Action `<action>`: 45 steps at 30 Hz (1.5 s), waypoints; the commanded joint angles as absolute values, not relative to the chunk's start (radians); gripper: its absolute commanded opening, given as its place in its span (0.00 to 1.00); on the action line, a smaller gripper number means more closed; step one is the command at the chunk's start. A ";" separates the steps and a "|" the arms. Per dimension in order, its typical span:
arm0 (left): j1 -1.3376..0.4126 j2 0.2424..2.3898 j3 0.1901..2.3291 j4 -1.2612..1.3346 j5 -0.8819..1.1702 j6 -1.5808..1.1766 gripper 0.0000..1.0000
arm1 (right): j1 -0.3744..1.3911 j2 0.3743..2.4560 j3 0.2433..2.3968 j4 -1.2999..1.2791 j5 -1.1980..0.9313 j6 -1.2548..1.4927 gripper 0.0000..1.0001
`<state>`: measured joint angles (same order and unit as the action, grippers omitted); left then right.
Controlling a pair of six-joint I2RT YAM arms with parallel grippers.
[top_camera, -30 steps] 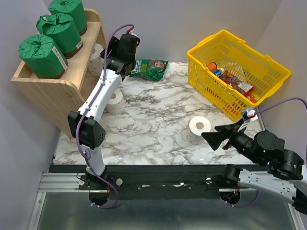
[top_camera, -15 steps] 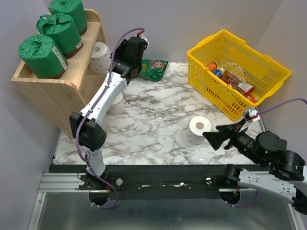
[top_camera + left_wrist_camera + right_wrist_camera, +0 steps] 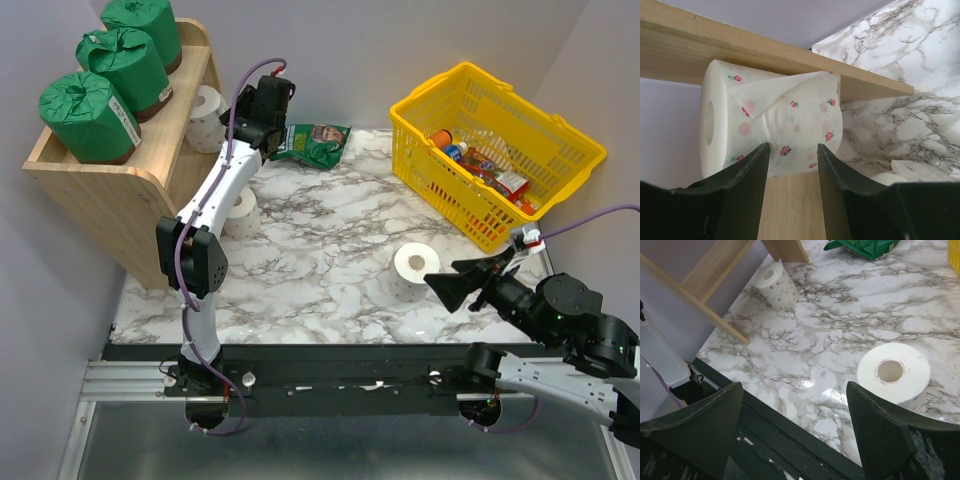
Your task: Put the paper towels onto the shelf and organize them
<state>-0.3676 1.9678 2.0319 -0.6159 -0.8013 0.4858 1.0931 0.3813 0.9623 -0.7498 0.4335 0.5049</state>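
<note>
- Robot test bench dressed as a shop corner: plain lilac wall panels (image 3: 400,40) box in a marble-print tabletop (image 3: 330,230)
- Arms bolted to an aluminium rail (image 3: 120,378)
- Yellow grocery basket (image 3: 500,150) ahead and right of the jaws of the right gripper (image 3: 447,279); wooden shelf (image 3: 110,190) just left of those of the left gripper (image 3: 792,146)

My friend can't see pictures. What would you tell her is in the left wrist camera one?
A white paper towel roll dotted with small red flowers sits against a light wooden board of the shelf, its hollow core at the picture's left. Two black fingers of the left hand stand open in front of it, and the marble table shows at the right.
</note>
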 commanded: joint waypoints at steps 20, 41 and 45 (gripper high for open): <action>-0.311 2.004 2.128 -0.689 -0.902 0.391 0.54 | 1.091 0.394 1.008 -0.747 0.460 0.489 0.93; -0.506 1.677 1.603 -0.738 -0.540 0.075 0.68 | 1.091 0.347 1.019 -0.761 0.449 0.485 0.93; -0.497 1.704 1.510 -0.698 -0.538 0.054 0.69 | 1.092 0.339 1.022 -0.769 0.449 0.488 0.93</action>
